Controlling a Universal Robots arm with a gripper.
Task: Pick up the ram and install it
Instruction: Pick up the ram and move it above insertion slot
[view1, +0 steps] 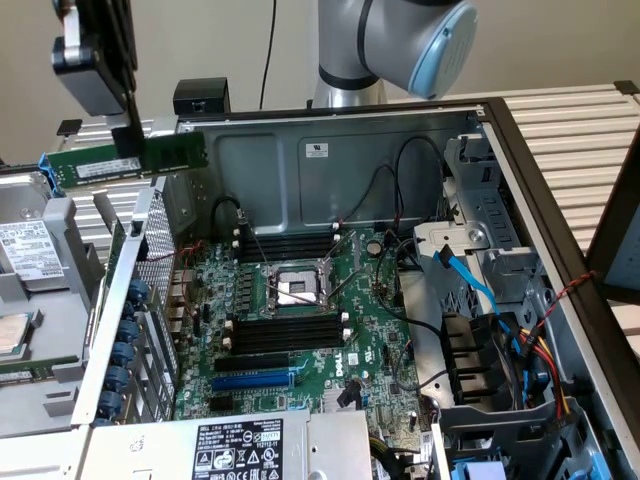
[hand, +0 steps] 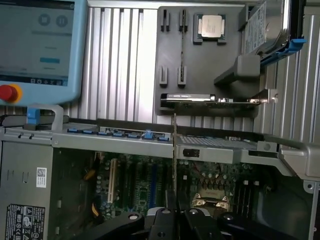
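Closest to us in the wrist view, the claw (hand: 175, 215) grips the ram (hand: 174, 150), which we see edge-on as a thin strip between its fingers (hand: 195, 220). In the exterior view we find the ram held level in the air over the side wall of the computer case (view1: 330, 170) at that view's left, well apart from the black memory slots (view1: 285, 333) on the motherboard (view1: 368, 332) down inside.
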